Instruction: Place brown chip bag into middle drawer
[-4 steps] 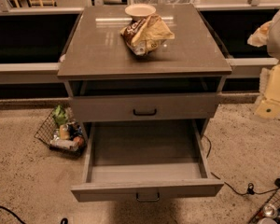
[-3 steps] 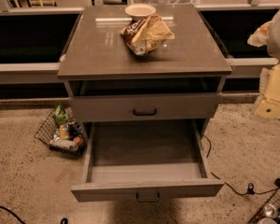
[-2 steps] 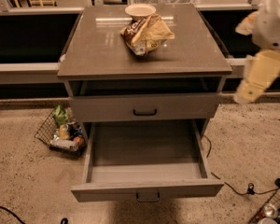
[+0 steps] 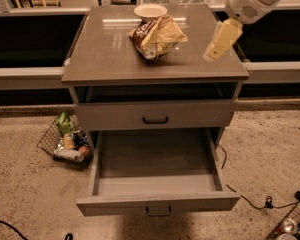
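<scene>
With the gripper point(image 4: 221, 40) above the right edge of the cabinet top point(image 4: 105, 51), its grip not to be told, and the bag point(image 4: 157, 35) left of it by the bowl point(image 4: 150, 10), long axis roughly side to side, above the open drawer point(image 4: 157, 202): probably a leftward reach.

Cream-yellow gripper point(image 4: 221, 40) over grey tabletop point(image 4: 105, 54), right; tan-panelled brown chip bag point(image 4: 157, 36); grey middle drawer point(image 4: 157, 202).

One brown chip bag point(image 4: 157, 35) and one cream bowl point(image 4: 150, 10) top the single table point(image 4: 110, 59). It shows two drawers: the open middle drawer point(image 4: 190, 202) and one shut drawer front point(image 4: 120, 115). Two wire baskets point(image 4: 65, 143) point(image 4: 290, 224) sit on the floor. One claw point(image 4: 221, 40) hangs over the table's right side.
</scene>
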### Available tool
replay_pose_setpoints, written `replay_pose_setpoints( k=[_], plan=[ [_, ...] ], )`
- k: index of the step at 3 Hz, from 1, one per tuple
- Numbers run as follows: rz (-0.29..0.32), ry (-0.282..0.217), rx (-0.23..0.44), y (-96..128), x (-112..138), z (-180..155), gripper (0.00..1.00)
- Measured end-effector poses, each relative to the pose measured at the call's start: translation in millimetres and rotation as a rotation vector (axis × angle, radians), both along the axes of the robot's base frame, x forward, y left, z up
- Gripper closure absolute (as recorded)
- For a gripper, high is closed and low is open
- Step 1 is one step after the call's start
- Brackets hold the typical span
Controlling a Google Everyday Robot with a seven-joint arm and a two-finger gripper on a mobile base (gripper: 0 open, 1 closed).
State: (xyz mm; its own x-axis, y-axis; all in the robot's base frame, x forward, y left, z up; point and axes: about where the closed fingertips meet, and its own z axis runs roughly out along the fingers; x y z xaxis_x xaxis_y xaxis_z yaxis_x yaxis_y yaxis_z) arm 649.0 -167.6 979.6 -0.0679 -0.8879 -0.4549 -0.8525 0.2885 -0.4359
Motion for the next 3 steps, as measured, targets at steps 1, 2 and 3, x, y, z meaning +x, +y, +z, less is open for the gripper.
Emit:
replay_pose_setpoints(
  k=[1, 2, 3],
  plan=[
    [0.000, -0.034, 0.028, 5.7, 23.1, 5.2, 0.00],
    [0.000, -0.034, 0.028, 5.7, 23.1, 5.2, 0.00],
    [0.016, -0.055, 0.021, 18.1, 49.1, -20.9, 0.00]
  ],
)
